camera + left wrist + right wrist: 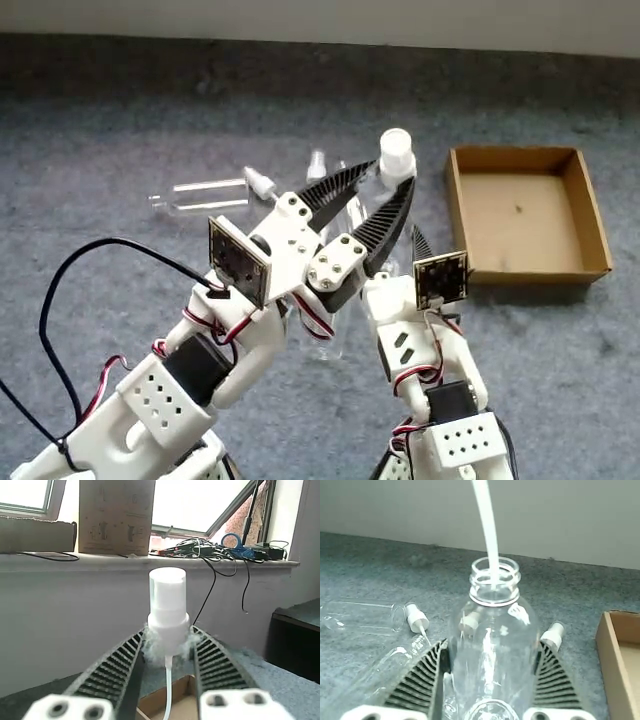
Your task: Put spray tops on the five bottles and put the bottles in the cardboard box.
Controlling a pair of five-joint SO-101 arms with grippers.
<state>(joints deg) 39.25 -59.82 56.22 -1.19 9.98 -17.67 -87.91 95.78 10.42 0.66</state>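
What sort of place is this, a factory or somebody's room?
Probably an ordinary room or office used as a hobby lab, not a factory: grey carpet serves as the work surface, and loose cables clutter a windowsill below an open window.

From behind both arms the high camera looks steeply down over the table (120,140). The left wrist camera, close to a spray top (168,611), faces the far wall (75,610); the right's tilts down onto a bottle (492,645), sharing that top's tube (485,520)
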